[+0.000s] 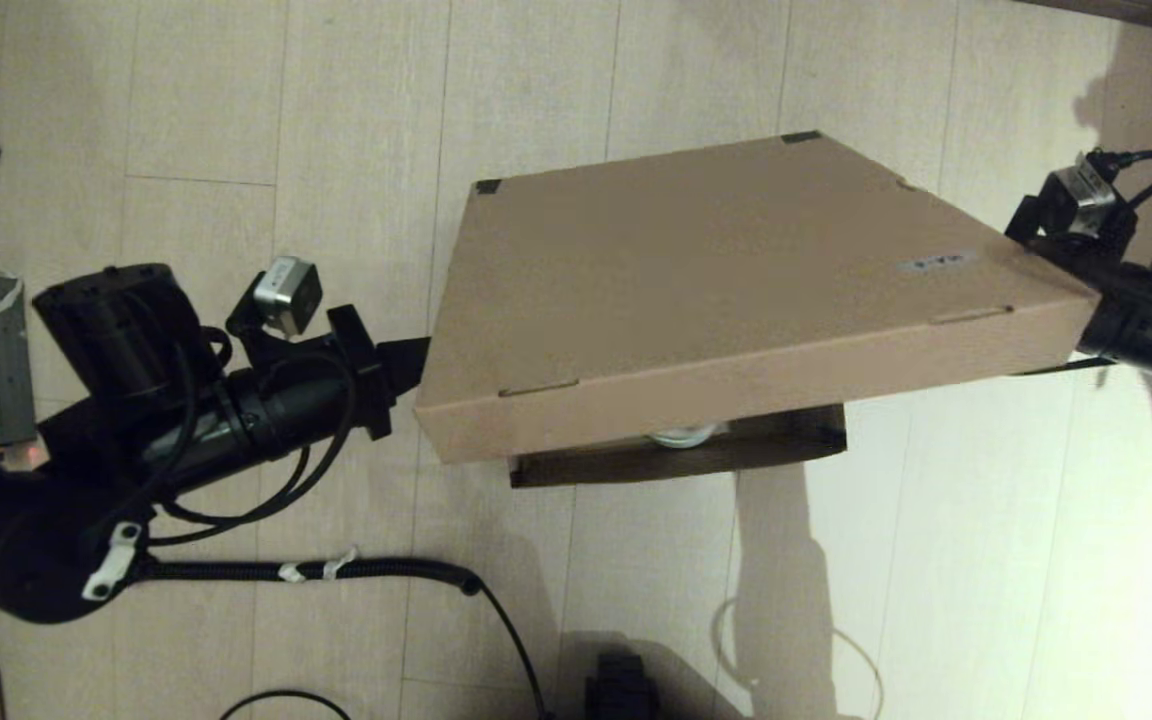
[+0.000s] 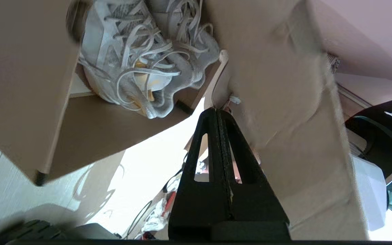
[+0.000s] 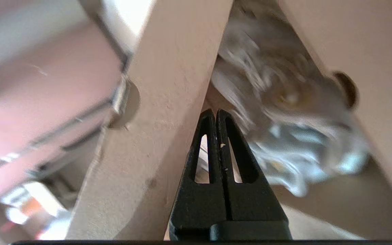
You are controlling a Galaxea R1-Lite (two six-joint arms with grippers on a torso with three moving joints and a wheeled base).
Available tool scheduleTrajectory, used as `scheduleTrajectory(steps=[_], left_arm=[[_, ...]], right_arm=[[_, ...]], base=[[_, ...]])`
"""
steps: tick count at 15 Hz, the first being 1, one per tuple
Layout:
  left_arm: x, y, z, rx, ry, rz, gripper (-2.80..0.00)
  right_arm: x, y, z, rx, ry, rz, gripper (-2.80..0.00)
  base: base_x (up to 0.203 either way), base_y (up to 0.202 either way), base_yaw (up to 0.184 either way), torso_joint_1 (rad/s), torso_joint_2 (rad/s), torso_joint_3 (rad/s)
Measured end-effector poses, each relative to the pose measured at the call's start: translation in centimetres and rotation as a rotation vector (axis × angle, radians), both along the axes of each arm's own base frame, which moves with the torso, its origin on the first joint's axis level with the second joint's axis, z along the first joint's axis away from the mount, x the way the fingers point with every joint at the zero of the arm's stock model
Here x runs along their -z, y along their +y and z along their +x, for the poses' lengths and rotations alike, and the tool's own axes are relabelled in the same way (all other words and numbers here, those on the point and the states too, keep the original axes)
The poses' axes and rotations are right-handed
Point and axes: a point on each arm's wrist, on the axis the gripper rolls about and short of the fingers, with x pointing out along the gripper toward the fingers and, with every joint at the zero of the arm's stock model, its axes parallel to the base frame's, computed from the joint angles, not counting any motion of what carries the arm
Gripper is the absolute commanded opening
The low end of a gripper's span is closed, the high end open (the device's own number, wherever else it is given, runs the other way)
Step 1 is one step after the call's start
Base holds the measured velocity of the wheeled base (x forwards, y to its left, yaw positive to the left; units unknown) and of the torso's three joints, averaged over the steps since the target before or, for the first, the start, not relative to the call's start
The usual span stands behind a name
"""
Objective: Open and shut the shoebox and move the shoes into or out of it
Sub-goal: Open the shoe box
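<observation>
Cardboard shoebox (image 1: pixel 736 270) lid between tools

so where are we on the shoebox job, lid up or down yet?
Done: the white and grey mesh lace-up sneakers sit inside the brown cardboard shoebox. In hand: its flap lid is partly raised, with the left gripper and the right gripper, both shut, tucked under the lid's side edges at opposite ends. Left: either swing the lid fully open or lower it closed; which way it is going cannot be told.

one shoebox (image 1: pixel 726 270), two shoes (image 2: pixel 141 58), two claws (image 2: pixel 216 114)
</observation>
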Motion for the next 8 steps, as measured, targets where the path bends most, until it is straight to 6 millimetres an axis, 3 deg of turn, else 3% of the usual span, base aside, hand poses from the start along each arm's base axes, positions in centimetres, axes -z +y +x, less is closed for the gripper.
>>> scheduleTrajectory(steps=[5, 8], left_arm=[[-0.7, 0.0, 0.1, 0.000, -0.006, -0.001, -2.80], [-1.2, -0.6, 0.2, 0.016, -0.022, -0.006, -2.80]], right_arm=[[-3.1, 0.0, 2.6, -0.023, -0.013, 0.109, -2.80], [-5.2, 0.0, 2.9, -0.048, -0.020, 0.177, -2.80]], base=[[0.000, 0.000, 0.000, 0.000, 0.00, 0.000], [0.000, 0.000, 0.000, 0.000, 0.00, 0.000]])
